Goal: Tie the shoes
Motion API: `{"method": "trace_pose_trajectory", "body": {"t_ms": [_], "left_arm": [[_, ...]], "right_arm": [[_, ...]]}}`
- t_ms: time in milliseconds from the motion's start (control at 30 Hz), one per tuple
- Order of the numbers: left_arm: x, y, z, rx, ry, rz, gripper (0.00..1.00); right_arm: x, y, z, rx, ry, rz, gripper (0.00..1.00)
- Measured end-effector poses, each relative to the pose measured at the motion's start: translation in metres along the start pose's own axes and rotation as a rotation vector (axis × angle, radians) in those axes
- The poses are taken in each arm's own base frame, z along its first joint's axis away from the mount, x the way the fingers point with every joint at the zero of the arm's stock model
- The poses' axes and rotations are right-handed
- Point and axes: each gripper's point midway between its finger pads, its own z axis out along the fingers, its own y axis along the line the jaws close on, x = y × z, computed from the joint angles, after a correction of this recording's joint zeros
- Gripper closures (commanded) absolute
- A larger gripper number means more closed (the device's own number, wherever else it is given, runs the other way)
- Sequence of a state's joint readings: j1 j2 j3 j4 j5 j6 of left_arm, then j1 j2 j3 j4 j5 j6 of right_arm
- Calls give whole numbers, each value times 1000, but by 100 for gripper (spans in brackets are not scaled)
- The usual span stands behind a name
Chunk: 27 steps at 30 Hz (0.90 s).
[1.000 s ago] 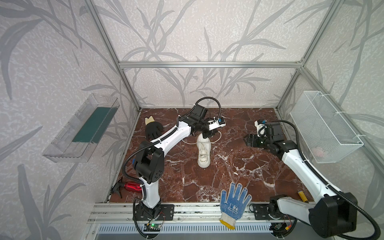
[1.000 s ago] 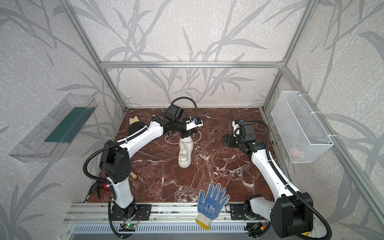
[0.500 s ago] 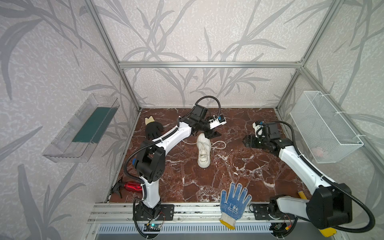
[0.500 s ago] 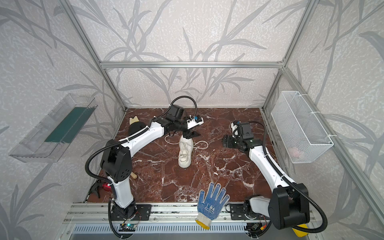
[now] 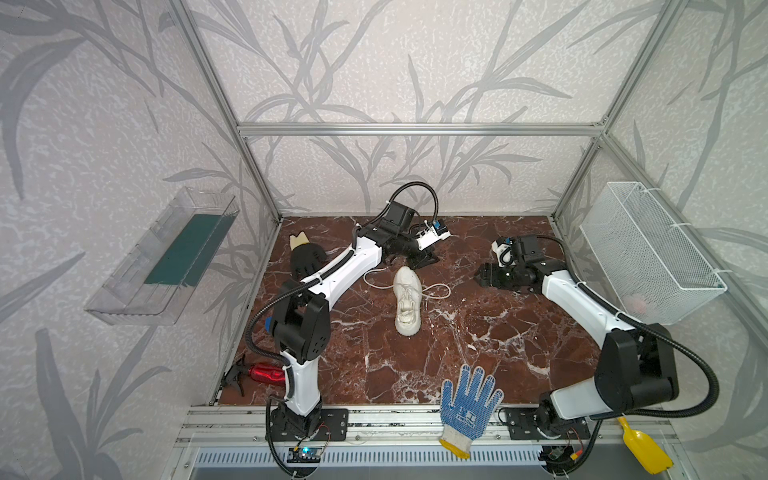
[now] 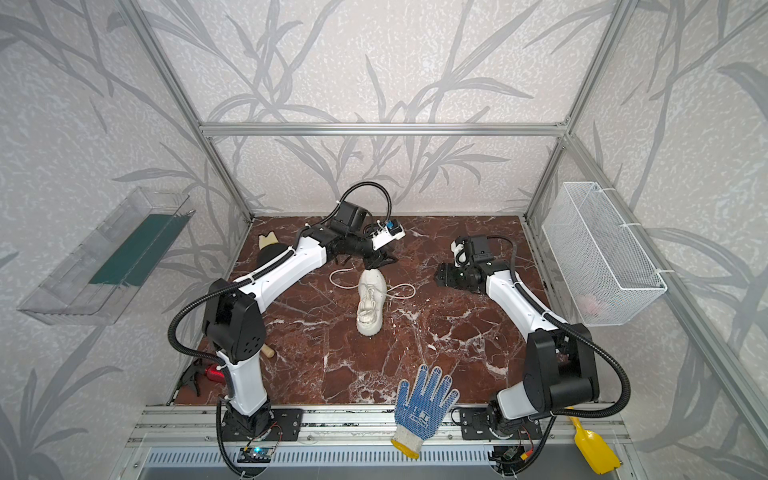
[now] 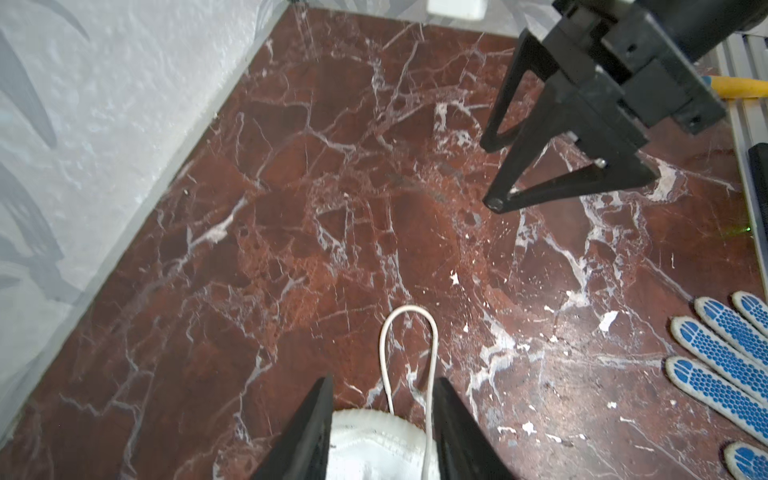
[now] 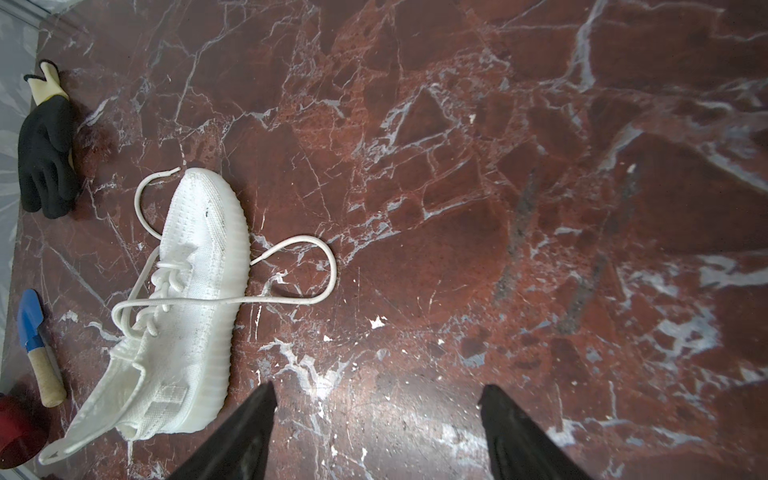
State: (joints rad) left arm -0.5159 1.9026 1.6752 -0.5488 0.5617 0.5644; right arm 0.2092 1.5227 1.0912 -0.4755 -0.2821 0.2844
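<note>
Currently, sneaker (image 5: 407, 303): off-white knit, ribbed chunky sole, upright at desk (image 5: 478, 345) centre, toe toward rear edge.
Laces (image 8: 334, 268): untied; one loop lies on the desk at each side.
Left hand (image 7: 383, 380): jaws apart over the toe, clamping nothing.
Right hand (image 8: 379, 386): jaws wide, empty, above bare desk toward right edge.
Open room: bare desk between sneaker and right edge, also toward front edge.
Edges: black glove (image 5: 305, 257) near rear-left corner; blue-dotted glove (image 5: 467, 405) overlapping front edge.
</note>
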Motion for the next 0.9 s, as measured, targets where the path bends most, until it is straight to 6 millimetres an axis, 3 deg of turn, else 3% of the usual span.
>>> {"method": "trace_pose_trajectory", "body": {"t_ms": [200,467,700,900], "left_arm": [[47,-6,4,21,132,-58,57],[70,-17,4,75,226,-54,62],[91,-20,15,132,295,-67,67],[100,-25,20,167,319,-75,68]], "right_arm": [[-6,10,32,-5,77,14,24],[-17,12,55,-1,119,25,24],[-14,18,75,-10,169,33,24],[-19,28,78,-35,173,35,25]]}}
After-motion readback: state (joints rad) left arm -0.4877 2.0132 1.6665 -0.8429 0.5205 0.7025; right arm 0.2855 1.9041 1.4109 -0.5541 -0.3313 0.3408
